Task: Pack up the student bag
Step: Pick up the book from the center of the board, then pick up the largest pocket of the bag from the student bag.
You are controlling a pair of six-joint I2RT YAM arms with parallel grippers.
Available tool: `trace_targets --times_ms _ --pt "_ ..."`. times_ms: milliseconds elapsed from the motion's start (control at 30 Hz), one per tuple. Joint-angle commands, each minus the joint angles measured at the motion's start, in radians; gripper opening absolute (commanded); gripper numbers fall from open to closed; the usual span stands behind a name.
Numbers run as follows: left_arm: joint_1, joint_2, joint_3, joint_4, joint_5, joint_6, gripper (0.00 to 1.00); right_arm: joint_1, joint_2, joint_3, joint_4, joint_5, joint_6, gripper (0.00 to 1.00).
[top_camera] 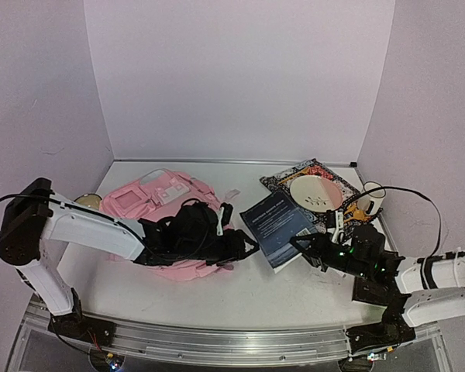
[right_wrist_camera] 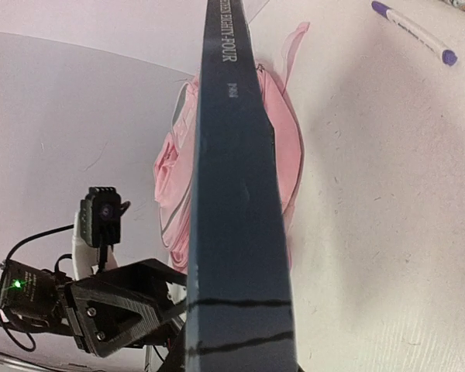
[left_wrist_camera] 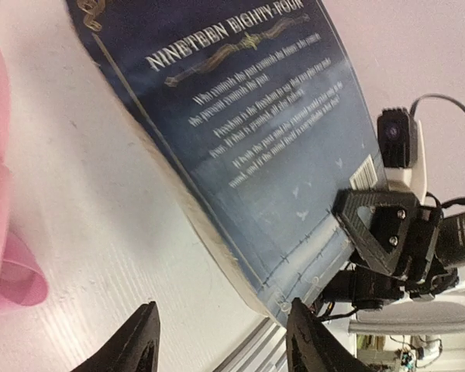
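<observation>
The pink student bag lies flat at the left of the table, partly under my left arm. A dark blue paperback book is tilted up off the table just right of it. My right gripper is shut on the book's near corner; in the right wrist view the book's spine fills the space between my jaws. My left gripper is open beside the book's left edge. Its fingers stand apart with nothing between them, and the book's back cover rises just beyond them.
A white plate rests on a patterned book at the back right. A white cup stands beside it. A white pen with purple ends lies on the table past the book. A round tin sits left of the bag.
</observation>
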Motion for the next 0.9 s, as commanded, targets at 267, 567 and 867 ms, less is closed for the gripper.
trace_targets --times_ms 267,567,867 --pt "0.028 -0.208 0.144 -0.582 -0.390 0.349 0.76 0.005 -0.261 0.134 -0.154 0.136 -0.071 0.00" --pt "0.027 -0.133 0.213 -0.859 -0.466 0.511 0.80 0.005 -0.235 0.163 -0.170 0.120 -0.084 0.00" --pt "-0.007 -0.023 0.268 -0.916 -0.428 0.608 0.80 0.005 -0.221 0.164 -0.170 0.120 -0.080 0.00"
